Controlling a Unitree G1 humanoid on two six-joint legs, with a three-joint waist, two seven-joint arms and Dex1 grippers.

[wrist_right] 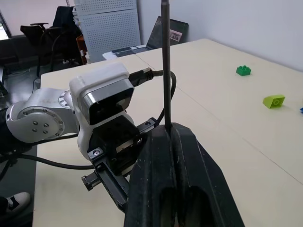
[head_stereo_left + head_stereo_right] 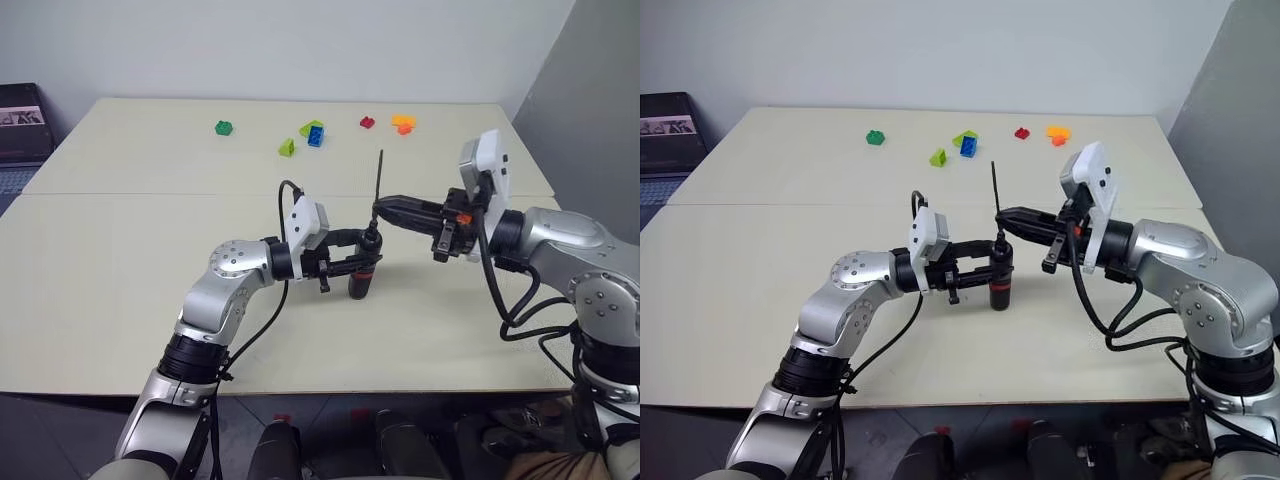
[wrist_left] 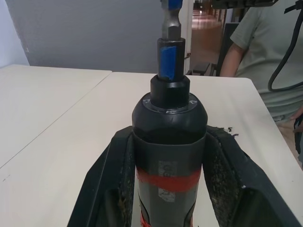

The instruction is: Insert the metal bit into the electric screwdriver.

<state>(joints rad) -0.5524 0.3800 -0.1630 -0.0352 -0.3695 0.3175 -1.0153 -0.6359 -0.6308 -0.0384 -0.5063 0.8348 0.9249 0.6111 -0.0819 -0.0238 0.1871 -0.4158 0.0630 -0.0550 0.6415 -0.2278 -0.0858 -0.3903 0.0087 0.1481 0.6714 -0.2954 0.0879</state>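
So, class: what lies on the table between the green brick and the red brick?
In the left eye view, a lime brick and a blue-and-lime brick lie between the green brick and the red brick.

Pale cream bench [image 2: 120, 300], seam running across the middle. Scattered along the far edge: green brick [image 2: 224, 127], lime wedge [image 2: 287, 148], blue-and-lime brick [image 2: 314, 133], red brick [image 2: 367, 122], orange brick [image 2: 403, 123].

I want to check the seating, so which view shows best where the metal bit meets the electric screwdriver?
The left wrist view: the metal bit stands in the nose of the electric screwdriver, close up. Both eye views show that junction small, between the grippers. The right wrist view shows the rod rising from the right gripper, with the screwdriver hidden.
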